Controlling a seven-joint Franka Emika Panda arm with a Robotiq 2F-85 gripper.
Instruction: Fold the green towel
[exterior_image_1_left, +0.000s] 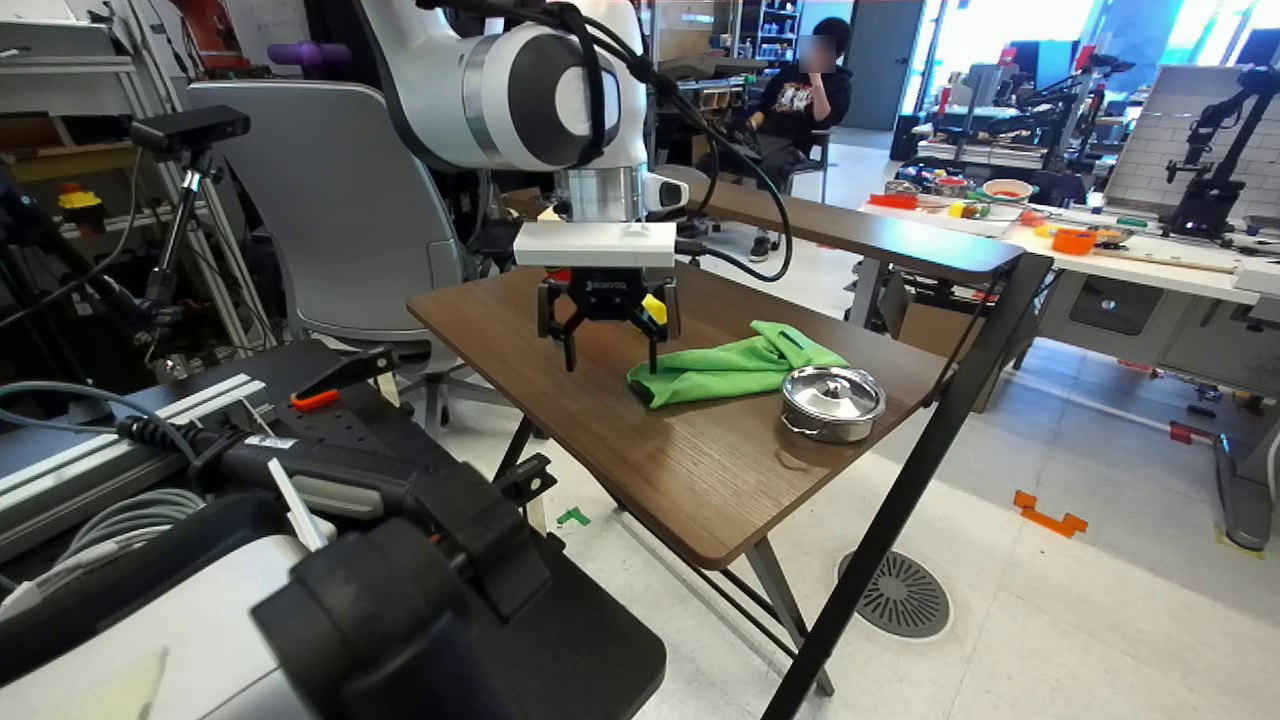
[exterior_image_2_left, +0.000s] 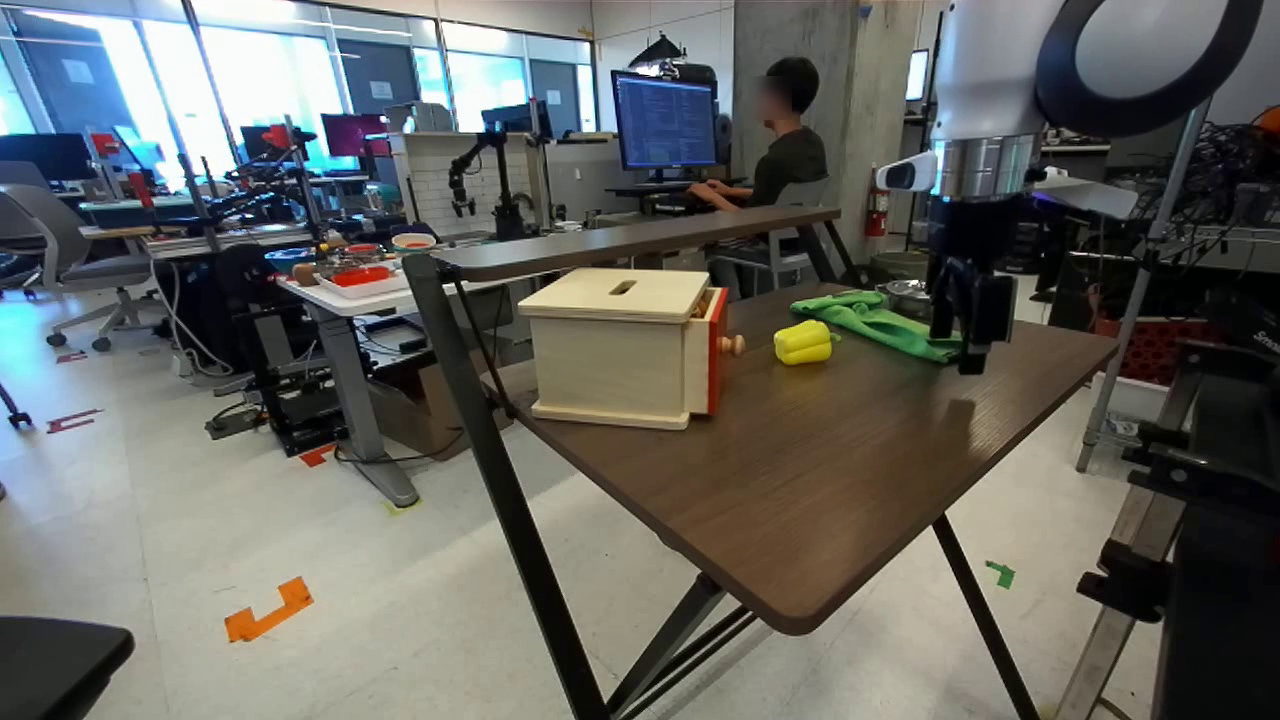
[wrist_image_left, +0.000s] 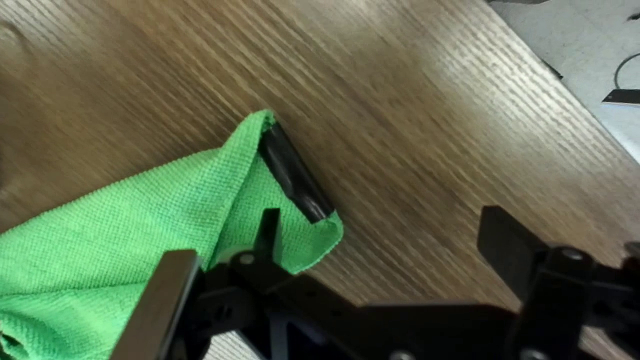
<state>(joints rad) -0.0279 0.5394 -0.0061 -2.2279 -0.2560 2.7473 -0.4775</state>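
Wrist view: the towel (wrist_image_left: 125, 215) is seen laid rumpled on the table (wrist_image_left: 400, 115), with creases run along it and a black strip (wrist_image_left: 295, 172) set across its end. The gripper (wrist_image_left: 382, 220) is held with its jaws spread wide. One finger (wrist_image_left: 270, 232) is seen over the towel's end, its opposite over bare table beside the towel; whether the towel is touched cannot be told. In an exterior view the gripper's shadow (exterior_image_2_left: 958, 428) is cast on the table, beneath it. A lidded metal pot (exterior_image_1_left: 835, 412) is set just beside the towel in an exterior view, at the end farther from the gripper; contact between pot and towel cannot be made out. In an exterior view a yellow pepper (exterior_image_2_left: 803, 343) is placed near the towel but apart from it. Farther from the towel, a box (exterior_image_2_left: 610, 370) is stood, its red front (exterior_image_2_left: 717, 350), fitted with a knob (exterior_image_2_left: 735, 346), turned toward the pepper. Beyond the towel a raised shelf (exterior_image_1_left: 870, 232) is carried along the table. Well apart from the towel, a seated person (exterior_image_2_left: 790, 160) is seen at a monitor (exterior_image_2_left: 665, 120).
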